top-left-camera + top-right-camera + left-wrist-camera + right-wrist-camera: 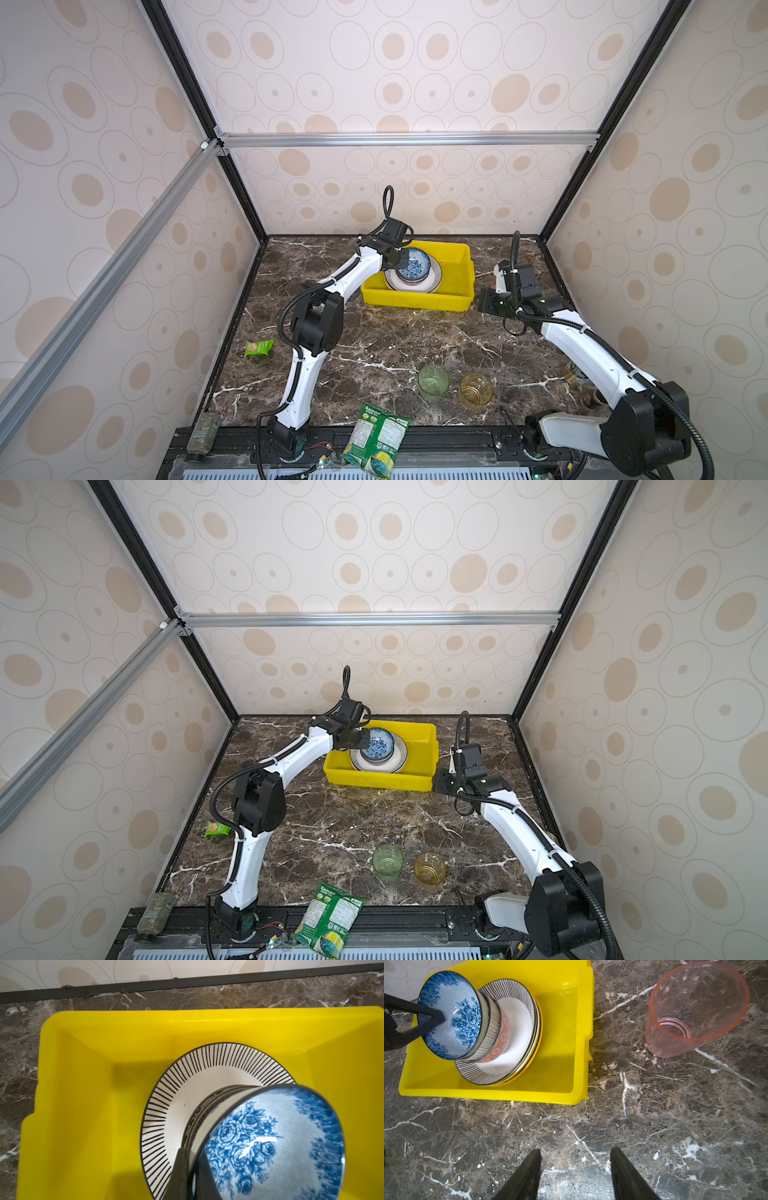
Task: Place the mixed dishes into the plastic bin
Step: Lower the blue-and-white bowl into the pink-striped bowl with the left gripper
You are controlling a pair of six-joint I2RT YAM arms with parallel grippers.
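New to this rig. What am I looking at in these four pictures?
Two white robot arms on a marble table. Two pictures look down from overhead; the other two come from a camera on each arm's wrist. The left arm's fingers pinch the rim of a blue bowl atop stacked bowls and plates in a yellow bin. The right arm's fingers are open and empty, near a pink glass. A green glass, an amber glass and two snack packets sit outside the bin.

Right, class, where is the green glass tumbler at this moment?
In both top views the green tumbler stands on the table near its front edge, slightly right of centre, just left of the amber tumbler.
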